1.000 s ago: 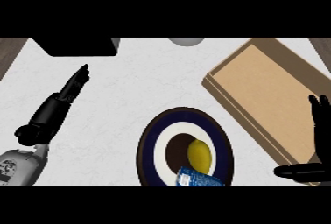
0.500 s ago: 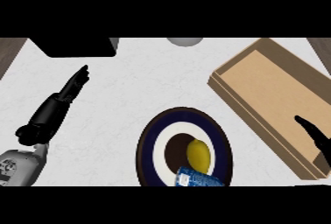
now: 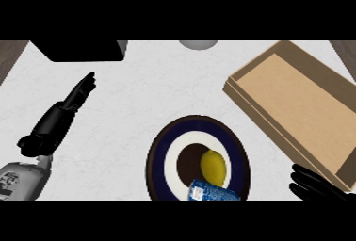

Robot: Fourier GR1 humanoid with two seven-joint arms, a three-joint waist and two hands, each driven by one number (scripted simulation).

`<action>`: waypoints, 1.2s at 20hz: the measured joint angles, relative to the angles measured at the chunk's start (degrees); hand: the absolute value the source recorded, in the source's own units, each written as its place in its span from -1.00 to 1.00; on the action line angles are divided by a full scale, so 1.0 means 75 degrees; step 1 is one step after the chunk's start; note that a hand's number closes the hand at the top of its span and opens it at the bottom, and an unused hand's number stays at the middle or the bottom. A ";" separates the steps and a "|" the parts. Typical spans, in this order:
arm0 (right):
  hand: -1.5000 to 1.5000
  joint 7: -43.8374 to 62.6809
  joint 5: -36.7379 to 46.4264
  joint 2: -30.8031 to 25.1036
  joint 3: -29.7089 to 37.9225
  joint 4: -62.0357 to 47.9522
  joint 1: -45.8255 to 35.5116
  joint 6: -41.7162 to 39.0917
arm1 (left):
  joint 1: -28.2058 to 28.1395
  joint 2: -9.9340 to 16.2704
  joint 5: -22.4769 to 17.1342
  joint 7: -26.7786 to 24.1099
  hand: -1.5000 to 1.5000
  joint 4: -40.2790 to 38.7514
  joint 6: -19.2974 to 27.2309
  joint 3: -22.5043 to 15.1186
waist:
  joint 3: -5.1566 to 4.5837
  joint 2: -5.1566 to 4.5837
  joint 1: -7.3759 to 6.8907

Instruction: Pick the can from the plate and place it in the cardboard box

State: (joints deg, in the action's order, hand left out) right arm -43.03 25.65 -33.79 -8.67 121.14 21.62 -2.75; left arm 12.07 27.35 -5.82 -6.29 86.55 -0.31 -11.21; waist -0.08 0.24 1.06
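Our right hand (image 3: 316,184) shows only as a few dark fingers at the lower right corner of the head view, just beside the near corner of the cardboard box (image 3: 306,101); we cannot tell whether it is open or closed, and it holds nothing we can see. Our left hand (image 3: 67,104) lies over the white counter (image 3: 146,89) at the left, fingers straight and relaxed, empty. We see the blue can (image 3: 214,193) lying on its side at the near rim of the dark-rimmed plate (image 3: 161,155), touching or just beside a yellow lemon (image 3: 214,166) that sits near the plate's middle. We find the box open, tilted and apart from the plate.
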 measured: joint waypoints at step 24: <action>-1.00 0.2800 0.3886 0.1970 -0.2461 0.0719 0.0289 -0.0070 | 0.0016 -0.0784 0.0810 0.0456 0.00 0.0394 -0.0705 0.0689 | 0.0011 -0.0022 -0.0119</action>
State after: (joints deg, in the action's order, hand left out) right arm -22.03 54.79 -19.01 -27.12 126.53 23.79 -3.28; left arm 12.20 21.47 0.25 -2.87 89.51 -5.59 -6.05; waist 0.00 0.07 0.17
